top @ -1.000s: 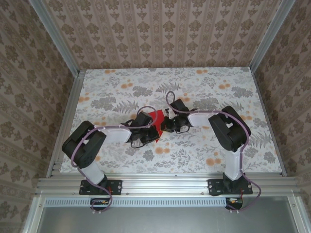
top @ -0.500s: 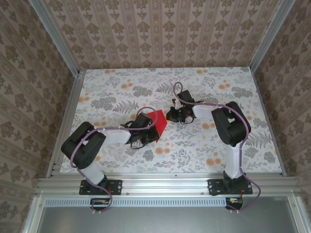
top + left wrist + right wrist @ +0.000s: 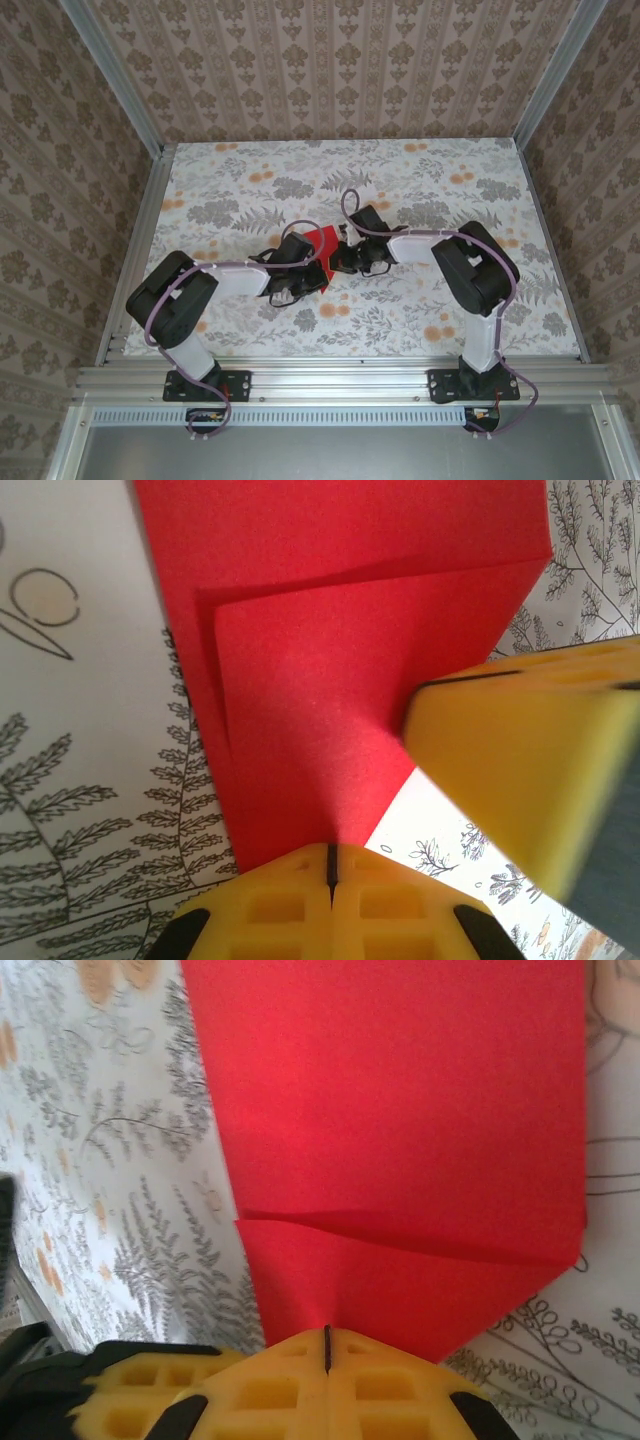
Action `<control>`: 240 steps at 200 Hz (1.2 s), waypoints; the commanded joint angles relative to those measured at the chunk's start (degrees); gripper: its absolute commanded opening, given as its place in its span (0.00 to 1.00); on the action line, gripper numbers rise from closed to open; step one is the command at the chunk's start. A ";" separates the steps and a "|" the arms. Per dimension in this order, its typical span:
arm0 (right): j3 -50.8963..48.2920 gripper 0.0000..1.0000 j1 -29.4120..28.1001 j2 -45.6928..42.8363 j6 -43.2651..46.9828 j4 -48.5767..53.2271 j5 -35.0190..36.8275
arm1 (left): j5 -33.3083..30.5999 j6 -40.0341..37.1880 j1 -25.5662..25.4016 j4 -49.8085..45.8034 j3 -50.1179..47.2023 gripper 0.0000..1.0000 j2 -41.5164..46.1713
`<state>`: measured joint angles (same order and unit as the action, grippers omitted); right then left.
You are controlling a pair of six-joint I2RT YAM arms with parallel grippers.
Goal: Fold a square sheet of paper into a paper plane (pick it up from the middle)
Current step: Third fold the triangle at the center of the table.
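The square sheet of paper was sat around the middle of the table, already partly folded, with one flap laid over the layer beneath. It was pinched from one side only: the left gripper was clamped tight on one corner with nothing but red paper caught in it, and the right gripper, shut, was rubbing over the fold close by. It was probably held at one corner so the thin sheet could be kept in place while the crease was pressed. It wasn't lifted off the table. No dart shape was made yet, so about midway was guessed.
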<state>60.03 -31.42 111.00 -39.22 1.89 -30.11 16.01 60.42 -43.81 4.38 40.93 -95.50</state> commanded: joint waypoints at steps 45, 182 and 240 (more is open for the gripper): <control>3.08 0.02 1.10 4.32 -1.97 7.33 6.80 | 0.89 -4.21 -1.23 -14.84 -3.75 0.00 -0.75; 3.01 0.02 0.85 6.78 -4.24 10.04 7.44 | 2.10 -10.03 -3.62 -20.06 -1.52 0.00 7.80; 2.65 0.02 0.75 6.33 -5.18 9.12 6.75 | -4.06 -8.22 -1.85 -14.33 2.85 0.00 8.54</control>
<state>64.07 -30.94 113.65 -42.98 7.05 -30.35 14.68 51.79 -46.68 -11.11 40.82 -86.39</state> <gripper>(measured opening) 0.052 0.058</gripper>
